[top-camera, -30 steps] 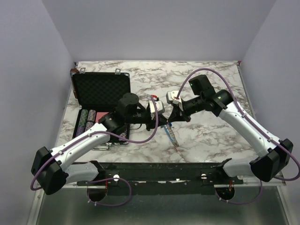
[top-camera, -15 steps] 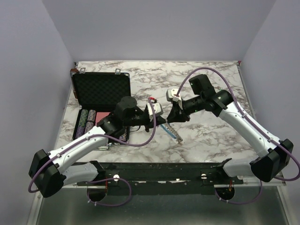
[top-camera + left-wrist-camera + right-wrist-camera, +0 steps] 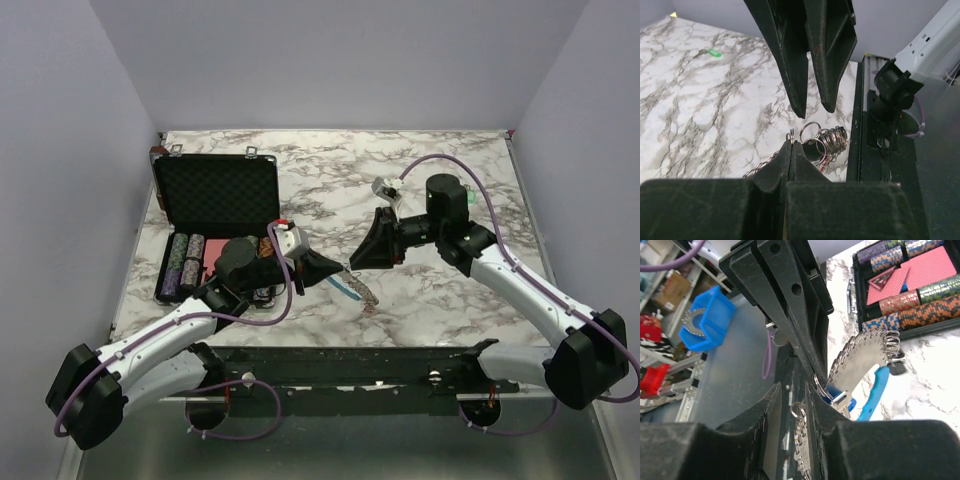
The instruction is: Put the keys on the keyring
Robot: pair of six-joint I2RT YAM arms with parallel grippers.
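Note:
The keyring (image 3: 358, 287), a thin grey strap with a light-blue section, hangs between my two grippers near the table's front middle. My left gripper (image 3: 325, 270) is shut on one small ring at its end (image 3: 791, 142); a cluster of rings (image 3: 829, 140) lies just beyond, with a bit of red under it. My right gripper (image 3: 362, 258) faces it, jaws a little apart, with the strap and a ring (image 3: 800, 410) lying between its fingers. The blue key (image 3: 840, 401) hangs on the strap (image 3: 860, 362). The green key (image 3: 714, 53) lies alone on the marble.
A black foam-lined case (image 3: 215, 195) stands open at the back left, with striped poker chips (image 3: 185, 262) in its tray; they also show in the right wrist view (image 3: 910, 295). The black rail (image 3: 340, 365) runs along the front edge.
My left arm has drawn back toward the near left and my right gripper has swung forward. The keyring moved with them, a little nearer the front edge.

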